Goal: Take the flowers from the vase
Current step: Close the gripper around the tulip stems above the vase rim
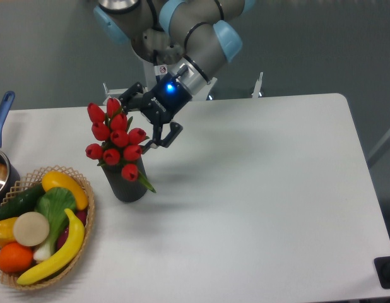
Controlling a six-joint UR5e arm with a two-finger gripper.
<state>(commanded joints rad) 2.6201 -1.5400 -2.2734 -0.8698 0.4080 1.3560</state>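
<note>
I am at a white table (258,189) with a grey wall behind it. On the left sit a wicker basket (81,243) full of fruit and vegetables and a pot (0,170) with a blue handle. The flowers (115,140) stand in the dark vase (127,186), near the basket. My arm (195,38) reaches down from the top and leans left. My gripper (146,120) is spread apart, right beside the red buds. I think one finger touches them, but it is hard to see.
</note>
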